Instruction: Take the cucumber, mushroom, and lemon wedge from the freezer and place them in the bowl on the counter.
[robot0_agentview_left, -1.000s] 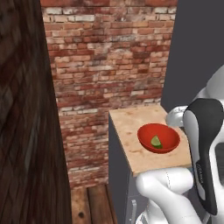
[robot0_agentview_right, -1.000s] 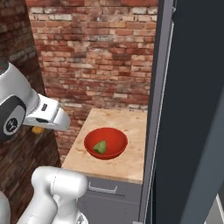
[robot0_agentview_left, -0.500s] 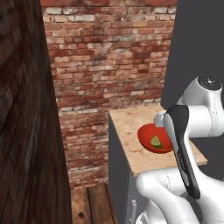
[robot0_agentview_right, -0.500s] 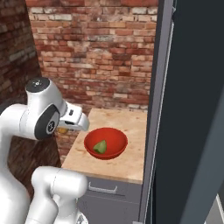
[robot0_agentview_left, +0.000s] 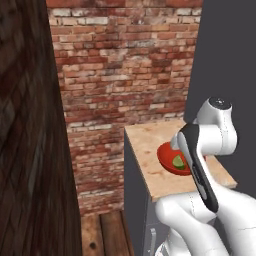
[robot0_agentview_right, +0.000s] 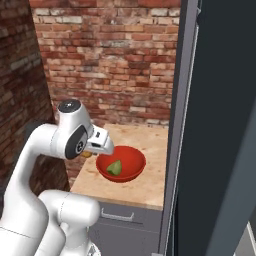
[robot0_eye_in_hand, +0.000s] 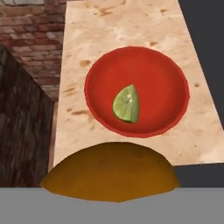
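The red bowl (robot0_eye_in_hand: 166, 70) sits on the beige counter (robot0_eye_in_hand: 131, 22) with the yellow-green lemon wedge (robot0_eye_in_hand: 127, 104) lying in its middle. The mushroom's brown cap (robot0_eye_in_hand: 109, 170) bulges up at the bottom of the hand view, hiding the fingertips. My gripper (robot0_agentview_right: 91, 151) is shut on the mushroom (robot0_agentview_right: 87, 155) and hovers just off the left rim of the bowl (robot0_agentview_right: 132, 159), above the counter's edge. From the left base view my forearm covers part of the bowl (robot0_agentview_left: 166, 156). The cucumber is out of view.
The freezer's dark slate door (robot0_agentview_right: 220, 130) stands tall along the counter's right side, its grey edge (robot0_agentview_right: 176, 125) close to the bowl. A red brick wall (robot0_agentview_left: 125, 65) runs behind the counter (robot0_agentview_left: 147, 145). A dark wall (robot0_agentview_left: 30, 150) is on the left, with plank floor (robot0_agentview_left: 107, 232) below.
My arm has swung across from the left of the counter toward the bowl, carrying the mushroom with it. The bowl and lemon wedge have not moved.
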